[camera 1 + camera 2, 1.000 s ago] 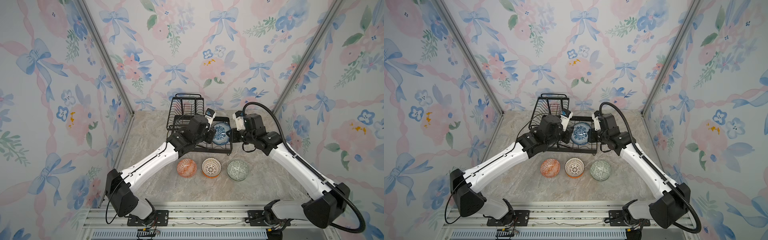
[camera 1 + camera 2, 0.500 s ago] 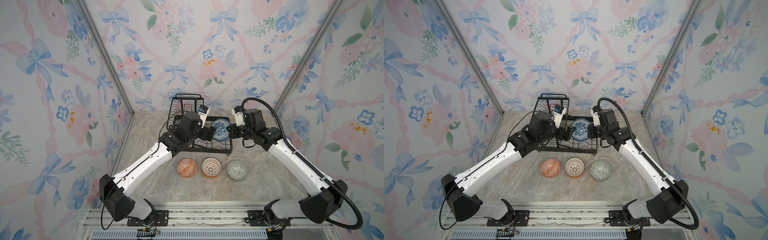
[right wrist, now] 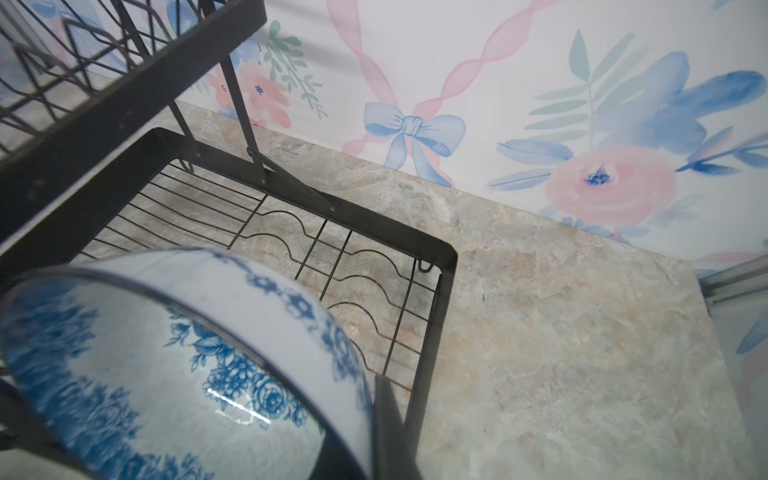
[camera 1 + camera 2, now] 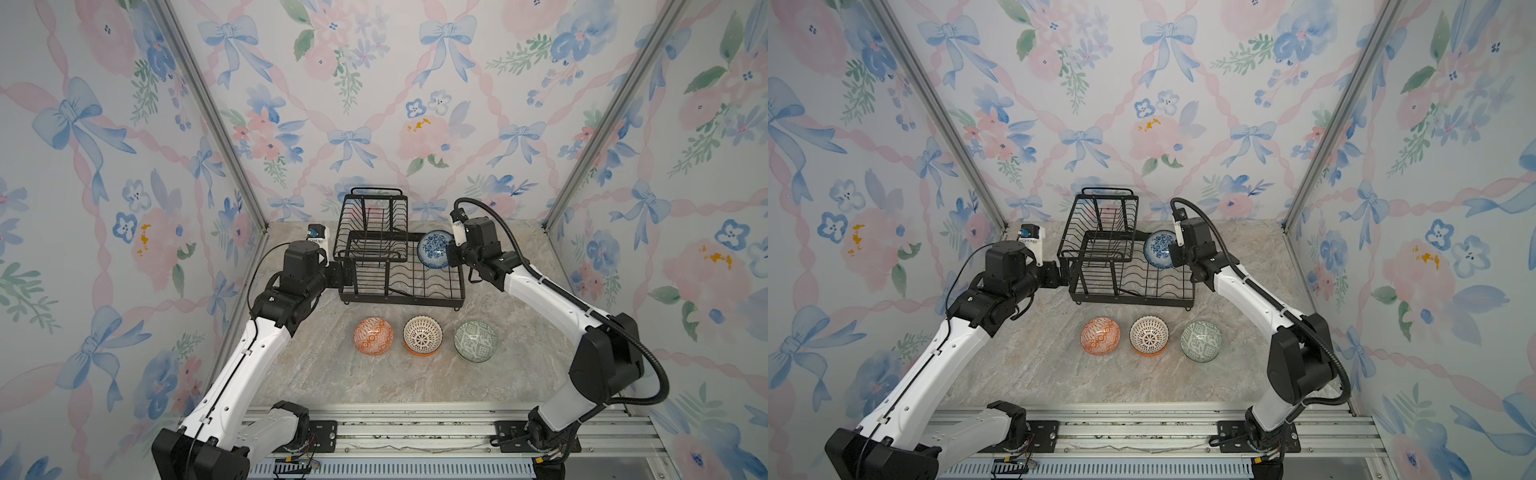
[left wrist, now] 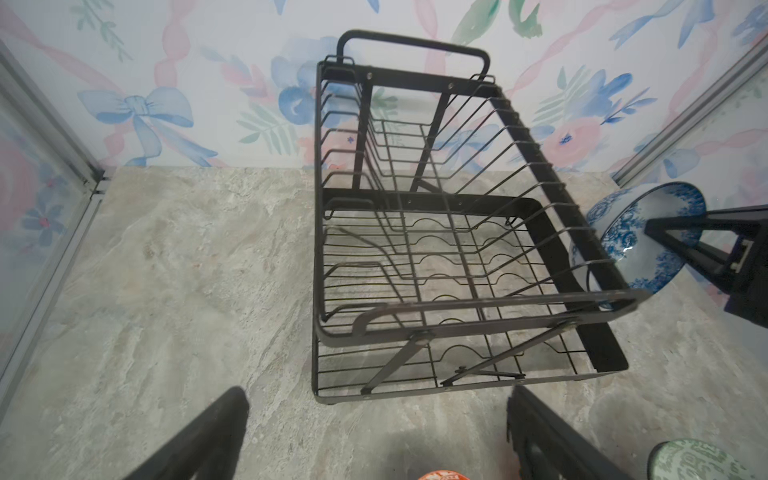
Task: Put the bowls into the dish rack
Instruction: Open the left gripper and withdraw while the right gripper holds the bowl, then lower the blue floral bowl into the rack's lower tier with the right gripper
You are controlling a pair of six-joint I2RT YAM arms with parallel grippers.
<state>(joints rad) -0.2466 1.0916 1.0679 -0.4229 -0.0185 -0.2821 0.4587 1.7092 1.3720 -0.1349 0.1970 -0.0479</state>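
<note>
The black wire dish rack (image 4: 401,300) (image 4: 1133,300) stands at the back middle of the table. My right gripper (image 4: 451,254) (image 4: 1173,255) (image 3: 365,436) is shut on the rim of the blue-white floral bowl (image 4: 432,248) (image 4: 1158,248) (image 3: 145,353), which is tilted on edge over the lower tray's far right corner. My left gripper (image 4: 347,276) (image 4: 1065,274) (image 5: 378,415) is open and empty, just left of the rack's lower tier. In front of the rack sit the orange-white bowl (image 4: 373,336), the lattice bowl (image 4: 422,334) nested in a plain orange one, and the grey-green bowl (image 4: 476,340).
Both tiers of the rack (image 5: 457,303) hold nothing but wire slots. Floral walls close in the table at the back and both sides. The metal rail (image 4: 415,428) with the arm bases runs along the front edge.
My left gripper opened, let go of the blue-white bowl and drew back leftward past the rack. My right gripper kept the bowl and shifted it slightly toward the back.
</note>
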